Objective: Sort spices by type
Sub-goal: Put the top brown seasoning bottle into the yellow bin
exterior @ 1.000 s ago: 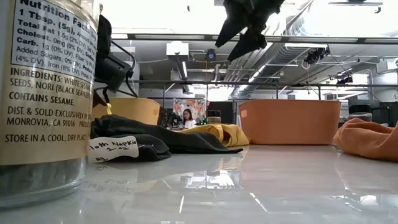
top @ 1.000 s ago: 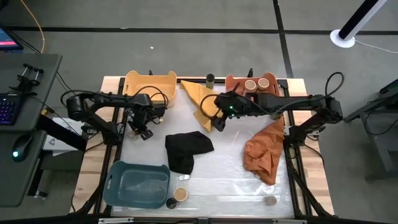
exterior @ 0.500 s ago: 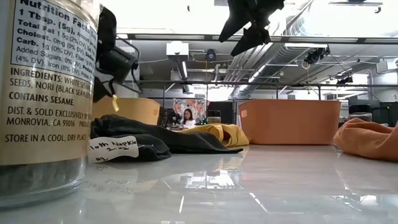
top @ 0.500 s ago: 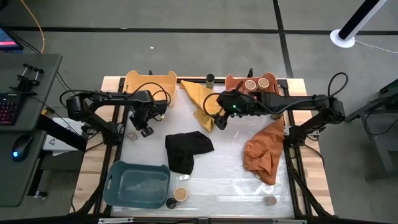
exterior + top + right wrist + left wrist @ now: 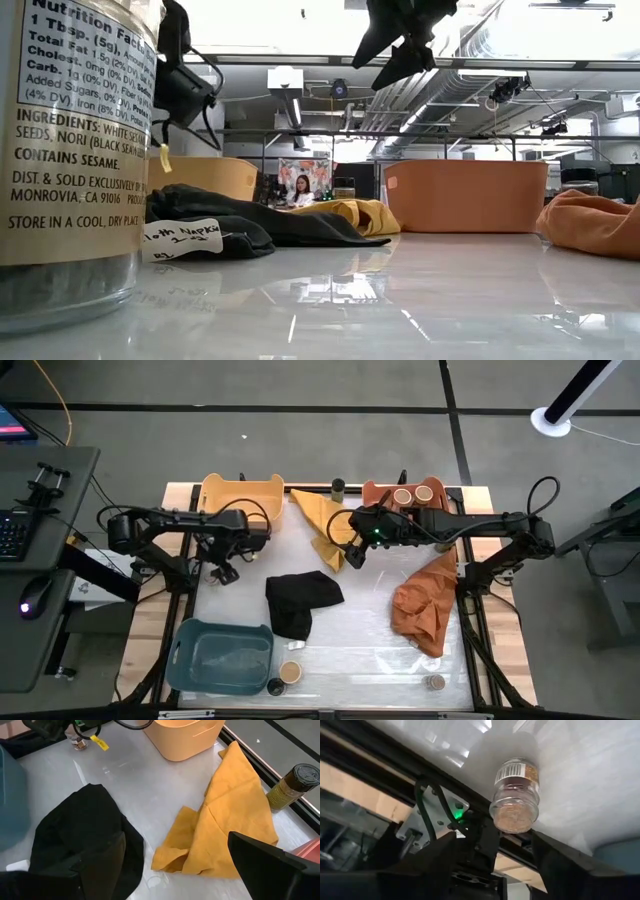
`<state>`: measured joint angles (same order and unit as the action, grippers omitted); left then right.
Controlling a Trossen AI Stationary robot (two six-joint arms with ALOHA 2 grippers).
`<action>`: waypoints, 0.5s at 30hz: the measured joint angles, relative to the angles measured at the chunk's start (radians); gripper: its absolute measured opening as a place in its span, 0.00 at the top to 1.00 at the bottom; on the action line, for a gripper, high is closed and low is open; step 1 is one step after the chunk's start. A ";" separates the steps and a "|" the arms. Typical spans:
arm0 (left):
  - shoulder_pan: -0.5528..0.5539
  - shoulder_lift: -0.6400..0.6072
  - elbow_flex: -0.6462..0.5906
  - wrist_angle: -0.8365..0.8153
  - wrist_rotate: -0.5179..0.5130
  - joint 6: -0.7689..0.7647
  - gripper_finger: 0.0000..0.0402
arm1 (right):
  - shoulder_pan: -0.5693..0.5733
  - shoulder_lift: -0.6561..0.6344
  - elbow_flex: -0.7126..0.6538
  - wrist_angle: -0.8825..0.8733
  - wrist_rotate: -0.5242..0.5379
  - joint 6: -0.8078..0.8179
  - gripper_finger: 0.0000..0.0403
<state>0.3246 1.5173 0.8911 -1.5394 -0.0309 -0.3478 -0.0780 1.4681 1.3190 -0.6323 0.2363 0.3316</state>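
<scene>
A small glass spice jar point(image 5: 516, 795) with a barcode label stands on the table by its left edge point(image 5: 76, 741). My left gripper point(image 5: 494, 837) hovers over it, open, with one finger on either side and clear of it point(image 5: 225, 571). My right gripper point(image 5: 352, 555) hangs open above the yellow cloth point(image 5: 320, 520), holding nothing. Two tan-lidded jars point(image 5: 413, 494) stand in the salmon bin point(image 5: 380, 490). A dark-lidded jar point(image 5: 290, 785) stands at the far edge. More jars point(image 5: 283, 678) stand by the near edge, and one point(image 5: 70, 150) fills the low view's left.
The yellow bin point(image 5: 240, 495) is at the far left and the blue bin point(image 5: 222, 655) at the near left. A black cloth point(image 5: 300, 600) lies mid-table and an orange cloth point(image 5: 425, 600) at the right. Another jar point(image 5: 434, 682) stands near the front right.
My left gripper has risen a little above the table's left side and tipped more steeply down. Its yellow tag hangs higher in the low view. My right arm has kept still.
</scene>
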 joint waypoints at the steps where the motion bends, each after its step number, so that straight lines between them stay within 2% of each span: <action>1: -0.004 0.000 -0.004 -0.001 0.001 -0.007 0.38 | 0.000 0.000 0.000 0.000 0.000 0.000 0.14; 4: -0.023 0.000 -0.028 0.001 0.004 -0.010 0.40 | -0.003 0.000 0.000 0.000 0.000 -0.011 0.14; 6: -0.034 0.000 -0.047 -0.003 0.005 -0.009 0.45 | -0.003 0.000 0.000 0.000 0.000 -0.018 0.14; 9: -0.050 0.000 -0.059 -0.010 0.005 -0.010 0.61 | -0.003 0.000 0.000 0.000 0.000 -0.019 0.14; 13: -0.060 0.000 -0.059 0.002 0.005 -0.016 0.92 | -0.003 0.000 0.000 0.000 0.000 -0.019 0.14; 15: -0.060 0.000 -0.059 0.010 0.008 -0.017 0.97 | -0.003 0.000 0.000 0.000 0.000 -0.019 0.14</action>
<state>0.2642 1.5173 0.8326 -1.5295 -0.0228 -0.3649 -0.0807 1.4685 1.3193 -0.6319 0.2363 0.3126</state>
